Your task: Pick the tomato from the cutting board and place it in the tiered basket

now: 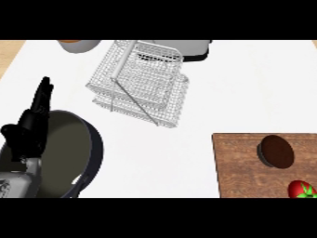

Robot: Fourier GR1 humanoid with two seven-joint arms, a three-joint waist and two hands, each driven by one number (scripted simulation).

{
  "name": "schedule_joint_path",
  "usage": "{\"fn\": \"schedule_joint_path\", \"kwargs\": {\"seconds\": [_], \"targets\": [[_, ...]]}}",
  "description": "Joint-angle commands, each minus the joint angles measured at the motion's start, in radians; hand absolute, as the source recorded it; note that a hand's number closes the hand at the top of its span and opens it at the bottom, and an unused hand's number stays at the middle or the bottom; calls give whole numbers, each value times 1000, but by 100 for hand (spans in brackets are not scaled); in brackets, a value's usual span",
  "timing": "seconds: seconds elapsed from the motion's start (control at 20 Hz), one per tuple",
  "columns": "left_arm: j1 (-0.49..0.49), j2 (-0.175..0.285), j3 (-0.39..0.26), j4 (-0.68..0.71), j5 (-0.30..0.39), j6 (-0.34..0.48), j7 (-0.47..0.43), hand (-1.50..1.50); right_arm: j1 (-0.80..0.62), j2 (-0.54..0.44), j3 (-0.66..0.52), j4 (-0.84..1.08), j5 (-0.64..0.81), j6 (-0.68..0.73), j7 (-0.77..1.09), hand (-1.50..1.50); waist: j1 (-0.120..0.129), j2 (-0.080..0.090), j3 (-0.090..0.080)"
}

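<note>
On white counter (257, 93), tomato (300, 189) on cutting board (240, 160), left hand (25, 132) fingers straight

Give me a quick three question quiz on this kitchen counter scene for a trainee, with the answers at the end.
1. True or false: the tomato lies in the tiered basket.
2. What shares the cutting board with the tomato? A) a brown round disc B) a banana C) a mug
3. Fill in: the left robot hand, fingers straight, shows at the view's ____ side by a dark round pan.

Key: 1 false, it lies on the cutting board; 2 A; 3 left.
</note>
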Motion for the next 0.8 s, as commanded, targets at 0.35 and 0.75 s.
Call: {"fn": "schedule_joint_path", "kwargs": {"seconds": [0.35,0.75], "targets": [[143,-96,-97,84,15,-35,59,0,-123,17,153,33,78,74,181,-150,14,21,-25],[128,-100,-94,91,4,-37,56,0,-207,30,205,132,57,143,227,-150,7,21,-24]]}}
